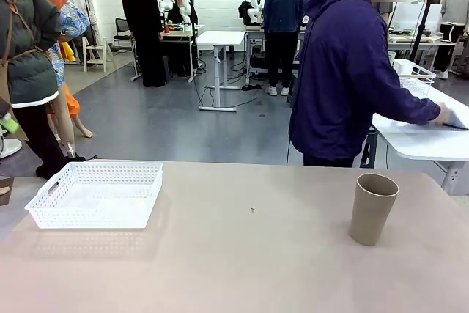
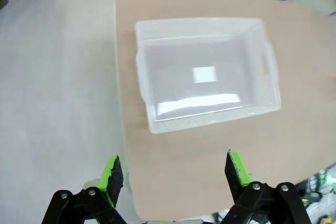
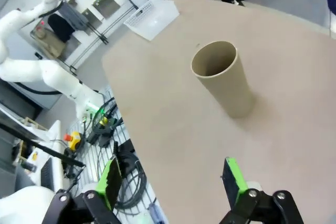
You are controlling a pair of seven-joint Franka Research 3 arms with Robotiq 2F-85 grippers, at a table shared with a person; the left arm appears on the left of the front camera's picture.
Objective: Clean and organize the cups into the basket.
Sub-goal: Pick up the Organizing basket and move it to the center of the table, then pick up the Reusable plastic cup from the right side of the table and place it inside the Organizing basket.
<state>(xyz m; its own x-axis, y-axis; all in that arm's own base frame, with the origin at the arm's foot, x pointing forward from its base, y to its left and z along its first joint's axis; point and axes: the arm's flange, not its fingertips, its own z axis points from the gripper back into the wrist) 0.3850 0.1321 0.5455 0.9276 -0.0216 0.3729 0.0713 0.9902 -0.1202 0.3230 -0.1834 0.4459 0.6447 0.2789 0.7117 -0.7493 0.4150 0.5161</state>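
Ahead — tan cup (image 3: 224,81), upright, clear of the spread right jaws.

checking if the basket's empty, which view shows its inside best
Left wrist view: it looks straight down into the basket, floor bare. Front view shows it side-on; right wrist view, small and far off.
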